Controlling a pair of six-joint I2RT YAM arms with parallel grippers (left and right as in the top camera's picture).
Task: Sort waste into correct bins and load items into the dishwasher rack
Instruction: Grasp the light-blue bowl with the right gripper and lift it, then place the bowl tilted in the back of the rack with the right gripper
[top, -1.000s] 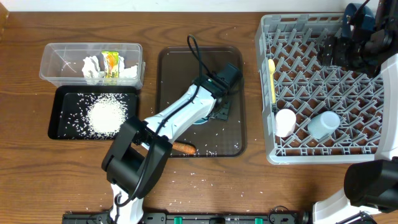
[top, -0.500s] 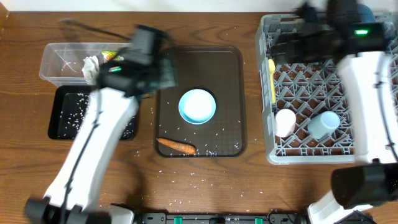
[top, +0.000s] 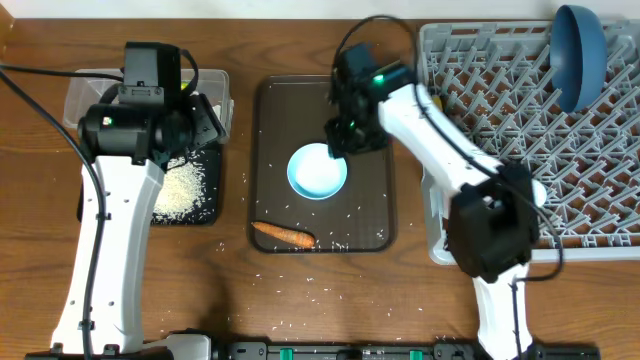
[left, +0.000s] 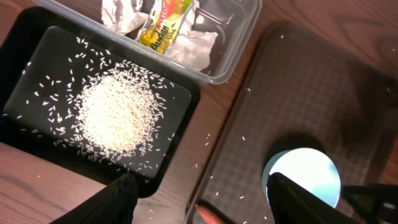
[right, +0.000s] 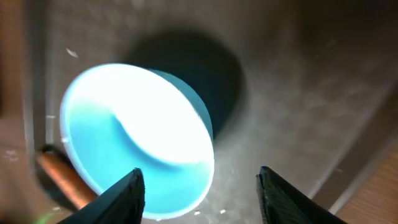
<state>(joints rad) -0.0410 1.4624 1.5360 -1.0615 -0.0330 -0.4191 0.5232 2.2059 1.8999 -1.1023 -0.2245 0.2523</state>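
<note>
Pale blue bowl (top: 317, 171) sits mid serving tray (top: 378, 215), carrot (top: 283, 236) at its seven o'clock. Right gripper (right: 199, 183) hovers above it, fingers spread, gripping nothing. Left gripper (left: 200, 186) is spread and empty over the black tray (left: 175, 107).

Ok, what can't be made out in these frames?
- Overhead: the left arm covers most of the clear tub, hiding its contents.
- Overhead: the right arm covers the rack's near-left part.
- Left wrist: the bottom edge cuts off the carrot.
- Right wrist: glare washes out the bowl's inside.
</note>
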